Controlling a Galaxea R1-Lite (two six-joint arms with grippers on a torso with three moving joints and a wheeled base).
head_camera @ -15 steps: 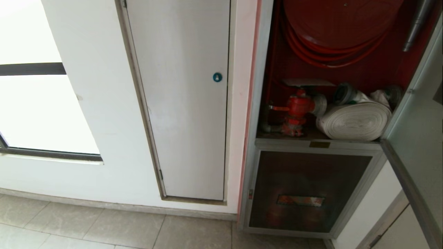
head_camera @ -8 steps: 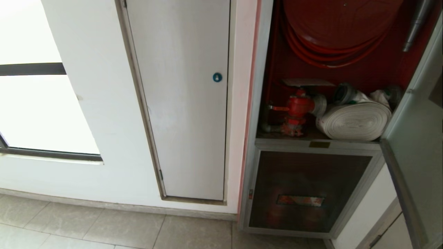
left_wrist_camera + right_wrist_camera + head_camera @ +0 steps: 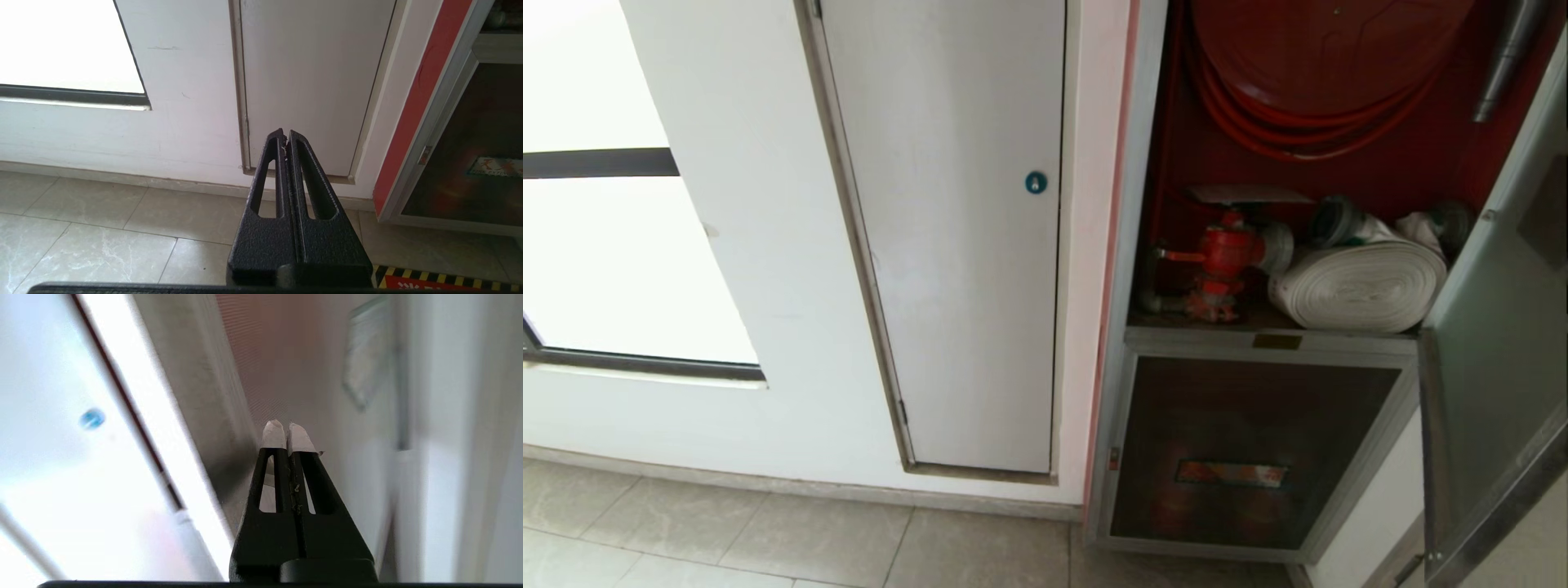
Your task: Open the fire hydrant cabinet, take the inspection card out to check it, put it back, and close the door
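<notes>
Right now your right gripper (image 3: 288, 435) is pinched shut on nothing beside the half-open door (image 3: 1494, 359); the card (image 3: 1245, 194) lies on the valve (image 3: 1229, 257) inside the cabinet (image 3: 1143, 163). Your left gripper (image 3: 284, 139) hangs closed, empty.

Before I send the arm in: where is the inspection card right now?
In the head view the inspection card lies flat on top of the red valve, low on the left inside the fire hydrant cabinet, left of the white rolled hose.
</notes>
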